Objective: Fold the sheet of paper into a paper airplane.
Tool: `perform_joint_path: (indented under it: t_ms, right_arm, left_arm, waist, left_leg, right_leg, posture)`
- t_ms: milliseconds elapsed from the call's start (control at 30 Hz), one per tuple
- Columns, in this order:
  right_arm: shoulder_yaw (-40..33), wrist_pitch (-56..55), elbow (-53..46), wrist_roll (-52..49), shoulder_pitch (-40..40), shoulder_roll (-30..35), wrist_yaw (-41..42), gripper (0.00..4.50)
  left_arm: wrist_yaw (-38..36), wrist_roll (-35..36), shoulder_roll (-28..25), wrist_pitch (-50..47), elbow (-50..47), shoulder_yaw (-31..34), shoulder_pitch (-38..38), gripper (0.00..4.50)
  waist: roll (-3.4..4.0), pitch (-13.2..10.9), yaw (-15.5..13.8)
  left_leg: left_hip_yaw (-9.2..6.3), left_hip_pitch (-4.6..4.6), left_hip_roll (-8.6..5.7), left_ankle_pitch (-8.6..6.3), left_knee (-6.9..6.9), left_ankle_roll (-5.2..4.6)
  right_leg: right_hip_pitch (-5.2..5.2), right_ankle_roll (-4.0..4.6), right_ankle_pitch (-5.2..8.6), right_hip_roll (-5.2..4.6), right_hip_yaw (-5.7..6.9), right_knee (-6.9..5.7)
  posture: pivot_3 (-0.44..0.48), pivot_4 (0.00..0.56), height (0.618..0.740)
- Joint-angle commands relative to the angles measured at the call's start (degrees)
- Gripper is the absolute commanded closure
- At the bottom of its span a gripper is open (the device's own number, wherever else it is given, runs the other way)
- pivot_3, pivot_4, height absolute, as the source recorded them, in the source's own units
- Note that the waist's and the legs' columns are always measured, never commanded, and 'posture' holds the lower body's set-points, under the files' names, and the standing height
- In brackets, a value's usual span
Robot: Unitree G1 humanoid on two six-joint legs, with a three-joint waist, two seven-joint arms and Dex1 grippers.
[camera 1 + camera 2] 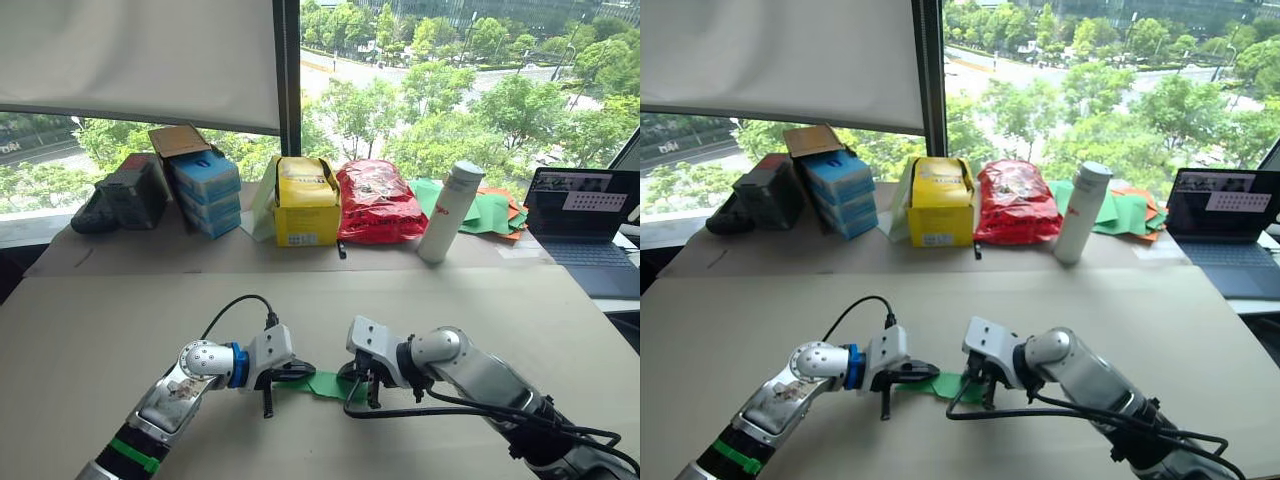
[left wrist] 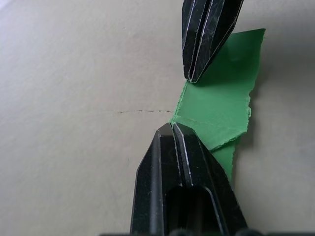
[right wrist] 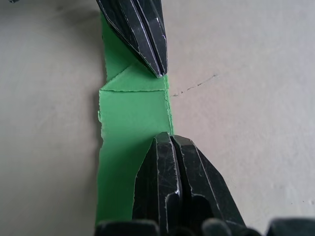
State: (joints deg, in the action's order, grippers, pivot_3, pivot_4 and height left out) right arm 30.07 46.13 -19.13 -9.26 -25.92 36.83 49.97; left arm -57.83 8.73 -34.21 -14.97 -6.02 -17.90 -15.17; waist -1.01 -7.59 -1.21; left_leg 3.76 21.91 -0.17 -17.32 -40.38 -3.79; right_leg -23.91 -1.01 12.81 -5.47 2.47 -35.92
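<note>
The left end effector (image 1: 283,377) is reaching in low over the tan surface (image 1: 110,330), its two black fingers (image 2: 179,162) clenched tight together and pressing their tips on the left end of the paper (image 1: 325,384). The paper is lying flat on the near middle of the surface, a narrow folded green strip stretching between the two end effectors, with a diagonal crease and a ragged long edge showing in the wrist views. The right end effector (image 1: 362,385) is coming in from the other side, its fingers (image 3: 170,167) likewise clenched together and bearing down on the paper's right end, tip facing tip with the left one and a short bare stretch of paper lying between them. I cannot tell whether either is pinching the paper or only pressing on it.

Along the far edge of the surface, a black bag (image 1: 125,192), blue boxes (image 1: 207,190), a yellow box (image 1: 306,202), a red bag (image 1: 377,200), a white bottle (image 1: 449,211), a heap of green and orange sheets (image 1: 493,211) and a laptop (image 1: 585,215) are standing.
</note>
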Motion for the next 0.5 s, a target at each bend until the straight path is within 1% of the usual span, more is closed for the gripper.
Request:
perform_joint_path:
  t_ms: [33, 167, 500]
  right_arm:
    - [2.68, 3.01, 3.81, 2.75, 3.52, 3.10, 0.01, 4.49]
    - [2.57, 3.08, 3.12, 2.68, 4.17, 3.94, 0.06, 4.49]
    - [2.06, 2.04, 0.53, 3.77, 6.80, 8.40, -0.39, 4.49]
  left_arm:
    - [0.15, -1.47, -0.52, -0.19, 0.48, -0.45, 0.71, 4.50]
    - [0.17, -1.70, -0.58, -0.04, 0.63, -0.42, 0.63, 4.50]
    - [0.14, -2.94, -0.53, 0.87, 1.01, -1.10, 0.38, 4.50]
  waist:
    - [-0.02, 0.03, -0.03]
    - [-0.01, 0.03, -0.22]
    - [0.01, 0.10, -1.29]
  left_leg:
    - [-0.01, -0.03, 0.00, -0.01, 0.00, -0.01]
    - [-0.02, -0.08, 0.00, -0.02, 0.00, -0.04]
    - [-0.07, -0.13, -0.11, -0.11, -0.02, -0.18]
  right_leg:
    - [0.01, 0.00, 0.00, -0.03, 0.00, 0.02]
    - [-0.01, 0.00, 0.00, -0.19, 0.00, 0.07]
    - [0.10, -0.06, -0.02, -0.61, 0.18, 0.23]
  posture:
    - [0.000, 0.150, 0.740]
    - [0.000, 0.150, 0.740]
    - [0.000, 0.150, 0.740]
